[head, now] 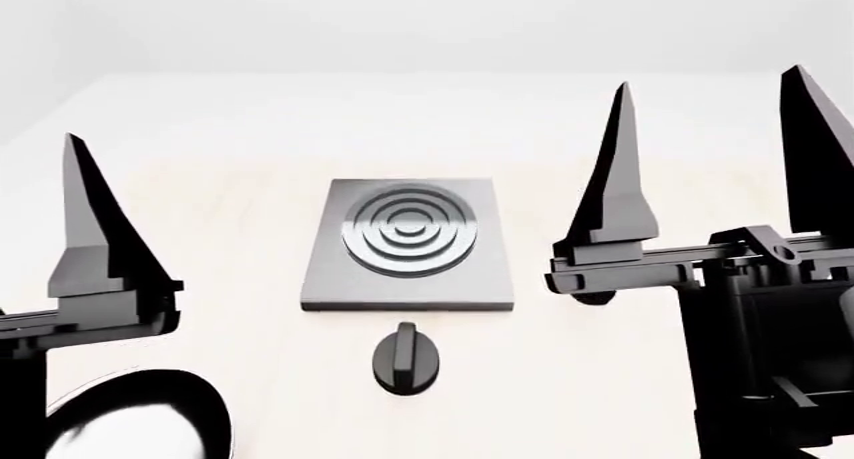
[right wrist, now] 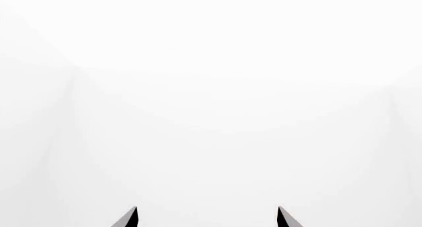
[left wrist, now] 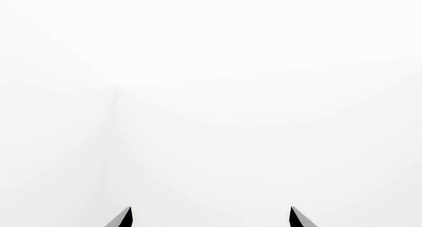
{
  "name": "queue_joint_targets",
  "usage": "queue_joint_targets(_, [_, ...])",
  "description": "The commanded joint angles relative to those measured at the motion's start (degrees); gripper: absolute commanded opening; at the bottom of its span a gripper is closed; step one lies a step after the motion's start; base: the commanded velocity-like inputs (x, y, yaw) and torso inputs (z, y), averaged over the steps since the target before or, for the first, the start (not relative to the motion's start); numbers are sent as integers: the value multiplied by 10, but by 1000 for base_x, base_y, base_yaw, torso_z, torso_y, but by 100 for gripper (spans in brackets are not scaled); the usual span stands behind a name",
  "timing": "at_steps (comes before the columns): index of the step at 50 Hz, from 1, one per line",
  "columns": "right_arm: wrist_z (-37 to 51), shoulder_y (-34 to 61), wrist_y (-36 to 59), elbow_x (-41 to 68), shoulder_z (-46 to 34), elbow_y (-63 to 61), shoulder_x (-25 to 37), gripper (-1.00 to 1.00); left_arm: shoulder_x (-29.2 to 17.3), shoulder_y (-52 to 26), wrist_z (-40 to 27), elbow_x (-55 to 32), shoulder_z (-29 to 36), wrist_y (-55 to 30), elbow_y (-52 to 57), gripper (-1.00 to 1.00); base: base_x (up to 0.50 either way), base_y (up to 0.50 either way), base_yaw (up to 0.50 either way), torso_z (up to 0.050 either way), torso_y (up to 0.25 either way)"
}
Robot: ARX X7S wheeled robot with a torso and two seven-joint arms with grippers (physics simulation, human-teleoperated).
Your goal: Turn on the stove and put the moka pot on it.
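the stove point(head: 407, 244) lies flat at the middle of the pale wooden table point(head: 240, 209) in the head view, a square grey metal plate with a round burner point(head: 410, 224) of concentric rings set toward its far side. its small black round knob point(head: 406, 358) sits apart from the plate, just in front of the near edge and roughly centred on it, with its grip bar pointing away from the robot.

the right gripper point(head: 707, 159) is raised to the right of the stove, fingers pointing up and spread wide with nothing between them, so it is released; the same shows in the right wrist view, where two dark fingertips point(right wrist: 128, 218) stand apart against blank white. a small dark rounded shape peeks out just below the right gripper's crossbar, and it is too hidden to name (it may be part of the moka pot, but i cannot tell), so the pot's place is not clear from these views.

the left gripper point(left wrist: 209, 218) is at the left side of the stove, well apart from it. only one upright finger point(head: 94, 229) shows in the head view, but the left wrist view shows both tips wide apart on empty white, so it too is released and holds nothing.

a black cable of the left arm loops at the near left corner, partly cut off by the frame.
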Motion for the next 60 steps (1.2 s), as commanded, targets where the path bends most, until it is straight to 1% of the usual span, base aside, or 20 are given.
queue_joint_targets(1, [5, 4, 2, 5, -3, -3, 3, 100, 1, -2, 1, 2, 6, -2, -1, 100, 273, 0, 0, 0, 0])
queue_joint_targets(13, [9, 6, -1, 3, -8, -2, 6, 100, 2, -6, 2, -2, 9, -1, -2, 100, 259, 0, 0, 0, 0])
queue_joint_targets(17, [6, 3, -7, -1, -13, 0, 7, 100, 8, -22, 13, -32, 19, -9, -14, 100, 0, 0, 0, 0, 0])
queue_joint_targets(20, [7, 6, -4, 3, -12, -3, 10, 100, 19, -45, 27, -72, 31, -24, -35, 100, 0, 0, 0, 0, 0])
queue_joint_targets(21, [8, 7, -4, 5, -12, -4, 11, 100, 22, -52, 33, -79, 36, -27, -42, 100, 0, 0, 0, 0, 0])
queue_joint_targets(22, [9, 9, -2, 7, -11, -5, 11, 100, 34, -66, 53, -103, 48, -31, -64, 100, 0, 0, 0, 0, 0])
queue_joint_targets(23, [9, 10, -2, 8, -11, -5, 12, 100, 34, -67, 53, -103, 48, -31, -65, 100, 0, 0, 0, 0, 0])
queue_joint_targets(24, [11, 12, 0, 9, -11, -6, 12, 100, 46, -78, 68, -128, 56, -34, -88, 100, 0, 0, 0, 0, 0])
queue_joint_targets(26, [12, 13, 1, 8, -13, -7, 12, 100, 53, -90, 81, -140, 67, -45, -102, 100, 0, 0, 0, 0, 0])
queue_joint_targets(27, [13, 13, 0, 9, -13, -7, 12, 100, 56, -104, 86, -133, 85, -70, -112, 100, 0, 0, 0, 0, 0])
queue_joint_targets(30, [9, 0, -16, -9, -21, -2, 13, 100, 70, -103, 110, -166, 86, -54, -135, 100, 0, 0, 0, 0, 0])
queue_joint_targets(32, [9, 0, -18, -11, -22, -1, 12, 100, 85, -109, 131, -170, 100, -56, -163, 100, 0, 0, 0, 0, 0])
queue_joint_targets(34, [10, 3, -16, -8, -22, -2, 13, 100, 95, -116, 145, -155, 119, -67, -186, 100, 0, 0, 0, 0, 0])
queue_joint_targets(36, [12, 10, -11, -4, -21, -7, 13, 100, 113, -112, 173, -180, 122, -51, -218, 100, 0, 0, 0, 0, 0])
queue_joint_targets(40, [16, 22, -3, 4, -22, -13, 14, 100, 142, -113, 211, -202, 141, -48, -265, 100, 0, 0, 0, 0, 0])
queue_joint_targets(48, [21, 32, -2, 9, -28, -16, 17, 100, 167, -111, 248, -222, 164, -55, -314, 100, 0, 0, 0, 0, 0])
queue_joint_targets(49, [22, 33, -2, 10, -28, -16, 17, 100, 169, -111, 254, -233, 164, -55, -318, 100, 0, 0, 0, 0, 0])
queue_joint_targets(50, [22, 33, -3, 10, -29, -16, 17, 100, 179, -109, 275, -254, 161, -47, -335, 100, 0, 0, 0, 0, 0])
queue_joint_targets(57, [26, 35, -5, 11, -35, -16, 20, 100, 205, -115, 313, -272, 178, -56, -399, 100, 0, 0, 0, 0, 0])
queue_joint_targets(60, [30, 42, 1, 16, -38, -19, 21, 100, 215, -115, 329, -293, 183, -62, -419, 100, 0, 0, 0, 0, 0])
